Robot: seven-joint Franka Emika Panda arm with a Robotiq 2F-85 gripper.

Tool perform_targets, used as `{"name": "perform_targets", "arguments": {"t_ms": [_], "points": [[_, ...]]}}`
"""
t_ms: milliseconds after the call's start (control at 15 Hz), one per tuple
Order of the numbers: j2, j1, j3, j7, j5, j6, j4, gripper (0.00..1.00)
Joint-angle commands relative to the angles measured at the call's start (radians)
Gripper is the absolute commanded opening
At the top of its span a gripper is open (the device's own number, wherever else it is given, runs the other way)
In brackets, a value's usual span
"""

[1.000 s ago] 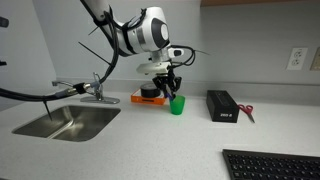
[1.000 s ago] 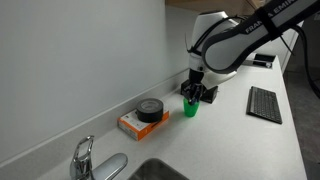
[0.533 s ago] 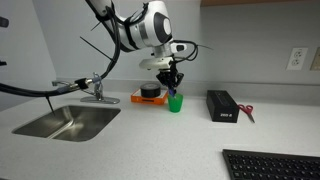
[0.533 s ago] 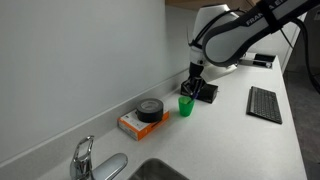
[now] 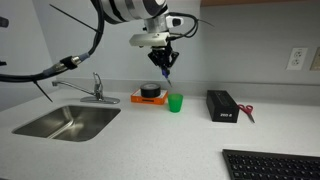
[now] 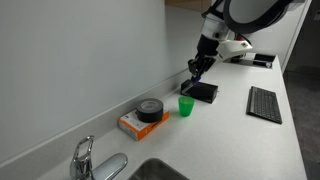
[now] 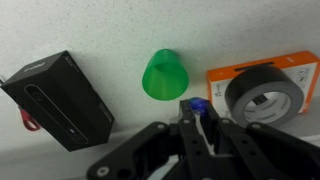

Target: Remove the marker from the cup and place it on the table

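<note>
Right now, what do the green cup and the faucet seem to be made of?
Green cup: likely plastic; it is smooth and an even bright green with a slight sheen. Faucet: apparently metal with a polished, chrome-like finish, silvery with bright highlights, though it is too small to confirm.

In the wrist view you see only a blue bit of the marker — the rest hides btw. the dark, blurry fingers of the gripper pinching it. The scissors sit mostly behind the black box; just a red bit shows. In an exterior view the keyboard is cut off at the bottom edge & the arm at the top.
</note>
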Motion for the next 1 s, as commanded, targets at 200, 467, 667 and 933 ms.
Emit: {"name": "perform_targets", "arguments": {"t_ms": [200, 467, 667, 933], "points": [[-0.066, 0.028, 0.079, -0.217, 0.150, 0.055, -0.180, 0.04], [0.025, 0.036, 0.097, -0.158, 0.077, 0.091, -0.187, 0.04], [0.106, 0.038, 0.092, -0.132, 0.038, 0.033, -0.145, 0.04], [0.199, 0.047, 0.085, -0.093, -0.012, -0.131, -0.066, 0.04]]}}
